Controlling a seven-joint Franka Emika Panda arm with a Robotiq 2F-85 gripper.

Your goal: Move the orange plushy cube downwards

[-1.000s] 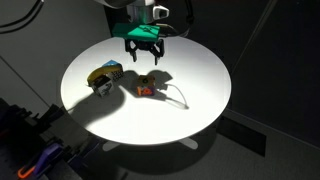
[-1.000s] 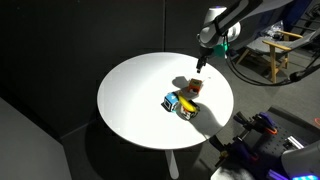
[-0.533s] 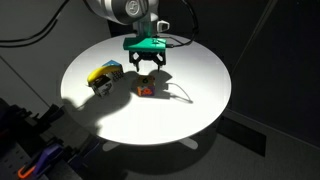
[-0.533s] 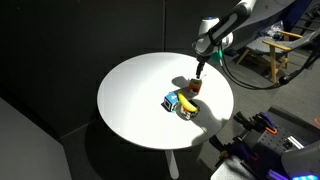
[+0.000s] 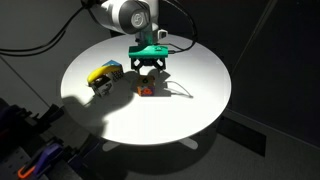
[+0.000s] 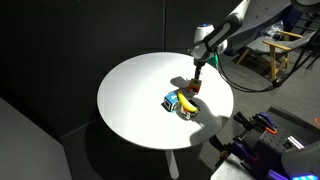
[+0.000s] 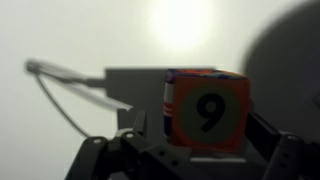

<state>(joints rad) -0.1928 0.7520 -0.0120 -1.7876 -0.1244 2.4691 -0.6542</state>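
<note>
The orange plushy cube point(image 5: 146, 90) lies near the middle of the round white table point(image 5: 205, 95). It also shows in an exterior view point(image 6: 194, 87) a little past the table's middle. In the wrist view the cube point(image 7: 205, 108) shows an orange face with a dark 9 in a circle. My gripper point(image 5: 150, 72) is open and low over the cube, with the fingers still above it point(image 7: 200, 135). I see it in both exterior views point(image 6: 198, 76). The finger on the left of the wrist view does not touch the cube, but I cannot tell if the finger on the right of that view touches it.
A yellow toy banana lies on two other cubes, one with blue and one black and white, on the table beside the cube point(image 6: 180, 102). The thin shadow of a cable runs across the table. Dark equipment point(image 5: 30, 140) stands below the table edge. A chair point(image 6: 285, 50) stands behind.
My gripper has come down towards the cube, and its fingers are still above it. The cube and the other toys have not moved.
</note>
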